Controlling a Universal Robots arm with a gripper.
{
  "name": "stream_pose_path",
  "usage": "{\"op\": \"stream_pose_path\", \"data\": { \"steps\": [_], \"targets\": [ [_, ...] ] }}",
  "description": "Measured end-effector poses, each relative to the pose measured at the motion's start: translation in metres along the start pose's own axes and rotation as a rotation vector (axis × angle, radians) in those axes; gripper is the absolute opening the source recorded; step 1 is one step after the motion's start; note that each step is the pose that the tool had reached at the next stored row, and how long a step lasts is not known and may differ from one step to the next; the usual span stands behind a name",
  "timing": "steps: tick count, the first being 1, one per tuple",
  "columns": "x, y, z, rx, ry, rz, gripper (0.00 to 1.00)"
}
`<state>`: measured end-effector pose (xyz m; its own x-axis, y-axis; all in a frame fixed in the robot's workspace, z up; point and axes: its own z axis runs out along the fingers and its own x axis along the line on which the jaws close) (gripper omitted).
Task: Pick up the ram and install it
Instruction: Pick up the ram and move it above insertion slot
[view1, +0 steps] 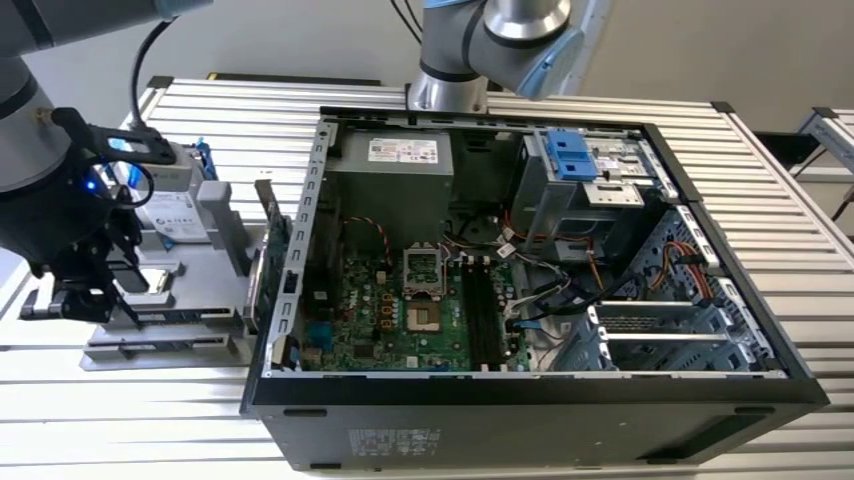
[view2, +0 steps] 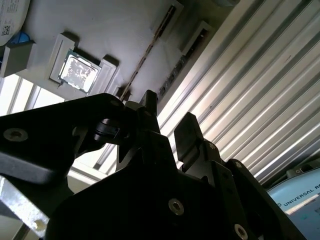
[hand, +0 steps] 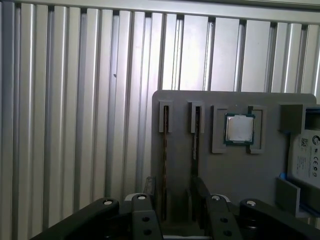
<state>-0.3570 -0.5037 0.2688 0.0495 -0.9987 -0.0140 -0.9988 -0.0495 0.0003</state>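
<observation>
The jaws stand released, with a gap between them, low over the grey tray (view1: 187, 322) on the desk (view1: 781, 180), at the exterior view's left of the open computer case (view1: 534, 425). The ram (hand: 164, 150) stands on edge in a tray slot near the jaws, ungrasped. A processor chip (hand: 239, 128) lies nearby.

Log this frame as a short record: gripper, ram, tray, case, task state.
gripper: open, above the tray, in line with the ram
ram: on edge in a tray slot, not gripped
tray: also holds a CPU and a drive
case: open, at the exterior view's right of the tray
task state: ram not yet picked up
</observation>
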Motion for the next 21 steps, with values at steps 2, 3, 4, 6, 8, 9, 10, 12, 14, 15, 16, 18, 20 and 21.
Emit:
{"op": "stream_pose_path", "data": {
  "steps": [2,3,4,6,8,9,10,12,14,15,16,18,20,21],
  "targets": [
    [0.0,0.0,0.0002,0.0001,-0.0002,0.0,1.0],
    [0.0,0.0,0.0002,0.0002,-0.0002,0.0,1.0],
    [0.0,0.0,0.0003,0.0002,-0.0003,0.0,1.0],
    [0.0,0.0,0.0004,0.0002,-0.0003,0.0,1.0],
    [0.0,-0.0001,0.0014,0.0005,-0.0006,0.0,1.0],
    [0.0,0.0,0.0017,0.0003,-0.0003,0.0,1.0],
    [0.0,0.0,0.0023,0.0002,0.0,0.0,1.0],
    [0.0001,-0.0001,0.0038,0.0002,0.0009,0.0,1.0],
    [0.0001,-0.0001,0.0059,0.0001,0.0023,0.0,1.0],
    [0.0001,-0.0001,0.007,0.0,0.0029,0.0,1.0],
    [0.0001,0.0,0.0081,0.0,0.0034,0.0,1.0],
    [0.0002,-0.0001,0.0103,0.0,0.0042,0.0,1.0],
    [0.0001,0.0,0.0123,-0.0001,0.005,0.0,1.0],
    [0.0001,0.0,0.0133,0.0,0.0056,0.0,1.0]
  ]
}}
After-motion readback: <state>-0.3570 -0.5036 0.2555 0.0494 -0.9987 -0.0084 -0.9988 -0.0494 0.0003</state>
